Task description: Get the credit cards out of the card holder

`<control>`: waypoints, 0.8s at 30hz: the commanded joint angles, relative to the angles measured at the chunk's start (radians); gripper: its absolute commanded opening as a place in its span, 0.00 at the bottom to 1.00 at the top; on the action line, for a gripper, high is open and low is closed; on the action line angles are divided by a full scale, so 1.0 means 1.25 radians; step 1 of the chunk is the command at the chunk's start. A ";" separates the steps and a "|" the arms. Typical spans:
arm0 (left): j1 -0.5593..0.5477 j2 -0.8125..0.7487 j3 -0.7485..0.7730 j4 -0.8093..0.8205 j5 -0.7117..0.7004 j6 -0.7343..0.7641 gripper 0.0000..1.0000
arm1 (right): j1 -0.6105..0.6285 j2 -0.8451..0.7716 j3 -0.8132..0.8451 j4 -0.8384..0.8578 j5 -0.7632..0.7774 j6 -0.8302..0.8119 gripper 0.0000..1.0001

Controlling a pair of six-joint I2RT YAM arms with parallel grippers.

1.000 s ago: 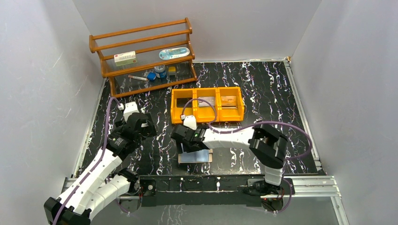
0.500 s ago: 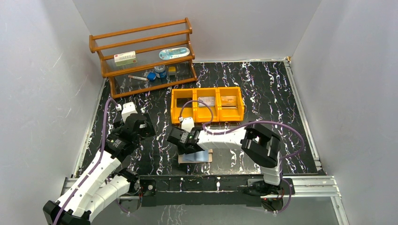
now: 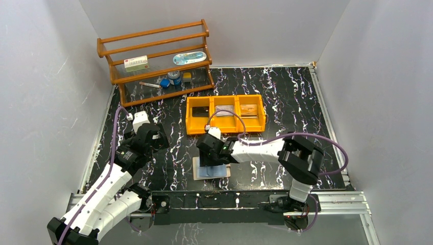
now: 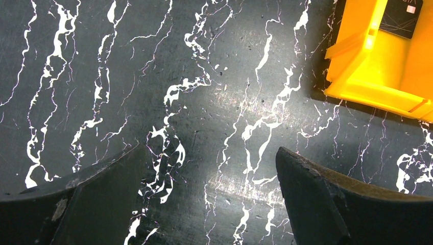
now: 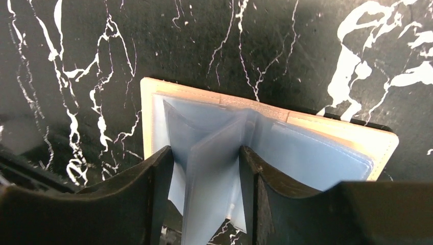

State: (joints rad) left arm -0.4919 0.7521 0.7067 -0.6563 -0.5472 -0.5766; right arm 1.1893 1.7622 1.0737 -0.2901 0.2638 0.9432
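Observation:
The card holder [image 3: 217,172] lies open on the black marbled table near the front edge, tan cover down. In the right wrist view its pale blue pocket panels [image 5: 316,153] face up and one pocket leaf [image 5: 214,168] stands upright. My right gripper [image 3: 210,154] hangs over the holder, its jaws [image 5: 207,153] partly open on either side of that leaf. No card shows in the holder. A dark card [image 3: 200,109], a silvery card [image 3: 224,111] and a tan card [image 3: 249,109] lie in the yellow bin. My left gripper [image 3: 152,135] is open and empty over bare table [image 4: 209,168].
The yellow three-compartment bin [image 3: 225,130] stands just behind the right gripper; its corner, with the dark card [image 4: 403,18], shows in the left wrist view [image 4: 367,76]. A wooden rack [image 3: 153,61] with small items stands at the back left. White walls enclose the table.
My right gripper has turned a little over the card holder, and more of the holder now shows. The left arm has barely moved.

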 commanded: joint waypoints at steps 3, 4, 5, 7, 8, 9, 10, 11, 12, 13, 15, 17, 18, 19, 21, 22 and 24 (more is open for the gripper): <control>0.006 0.002 0.019 -0.008 -0.008 -0.001 0.98 | -0.023 -0.066 -0.066 0.089 -0.113 0.022 0.65; 0.006 0.002 0.020 -0.008 -0.008 0.000 0.98 | -0.025 -0.069 -0.065 0.086 -0.117 0.020 0.65; 0.006 0.003 0.021 -0.008 -0.008 0.000 0.98 | -0.027 -0.072 -0.068 0.084 -0.117 0.020 0.65; 0.006 0.004 0.021 -0.008 -0.006 0.000 0.98 | -0.032 -0.082 -0.076 0.086 -0.120 0.021 0.66; 0.006 0.004 0.020 -0.008 -0.004 0.000 0.98 | -0.033 -0.086 -0.081 0.087 -0.120 0.023 0.64; 0.006 0.005 0.021 -0.007 -0.003 0.001 0.98 | -0.035 -0.091 -0.082 0.084 -0.117 0.027 0.62; 0.006 0.007 0.020 -0.007 -0.002 0.001 0.98 | -0.038 -0.096 -0.085 0.081 -0.117 0.029 0.61; 0.006 0.008 0.020 -0.007 -0.001 0.002 0.98 | -0.039 -0.103 -0.090 0.082 -0.118 0.030 0.61; 0.006 0.008 0.020 -0.007 0.000 0.002 0.98 | -0.040 -0.113 -0.095 0.091 -0.121 0.028 0.61; 0.006 0.010 0.020 -0.005 0.001 0.001 0.98 | -0.041 -0.119 -0.099 0.100 -0.128 0.025 0.61; 0.006 0.011 0.021 -0.005 0.003 0.003 0.98 | -0.044 -0.132 -0.103 0.104 -0.135 0.023 0.62; 0.006 0.013 0.022 -0.005 0.005 0.004 0.98 | -0.047 -0.139 -0.105 0.104 -0.141 0.021 0.65; 0.006 0.014 0.022 -0.004 0.007 0.006 0.98 | -0.048 -0.141 -0.105 0.103 -0.143 0.020 0.67; 0.006 0.013 0.021 -0.005 0.008 0.005 0.98 | -0.050 -0.141 -0.106 0.101 -0.145 0.020 0.68; 0.006 0.013 0.022 -0.004 0.008 0.005 0.98 | -0.054 -0.143 -0.108 0.094 -0.143 0.022 0.67; 0.006 0.013 0.021 -0.004 0.009 0.005 0.98 | -0.056 -0.144 -0.110 0.088 -0.138 0.025 0.65; 0.006 0.012 0.021 -0.004 0.008 0.005 0.98 | -0.058 -0.146 -0.111 0.075 -0.136 0.027 0.61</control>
State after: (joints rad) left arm -0.4919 0.7700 0.7067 -0.6556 -0.5301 -0.5762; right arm 1.1267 1.6119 0.9451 -0.1978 0.0933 0.9695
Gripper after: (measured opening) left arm 0.983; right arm 0.639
